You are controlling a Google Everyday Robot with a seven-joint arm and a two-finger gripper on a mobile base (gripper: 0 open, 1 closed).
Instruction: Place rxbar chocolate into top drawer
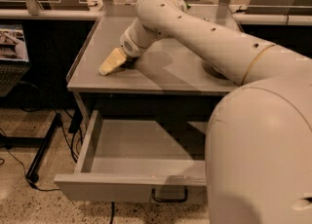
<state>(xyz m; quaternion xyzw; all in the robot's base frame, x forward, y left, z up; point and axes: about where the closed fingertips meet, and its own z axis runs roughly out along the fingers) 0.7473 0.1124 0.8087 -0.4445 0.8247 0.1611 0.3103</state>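
My gripper (112,62), with its tan tip, rests low on the left part of the grey tabletop (170,72), at the end of my cream arm (195,28). A small dark shape (131,62) shows against the gripper's right side; it may be the rxbar chocolate, but most of it is hidden and I cannot read any lettering. The top drawer (141,150) is pulled out below the tabletop, and its visible floor is bare. Its curved wire handle (169,197) sits on the front panel. My arm's bulk covers the drawer's right part.
My arm's large rounded body (263,155) fills the lower right. A laptop (12,52) sits on a dark desk at the left. Cables and a black stand leg (41,155) lie on the speckled floor. Other tables stand behind.
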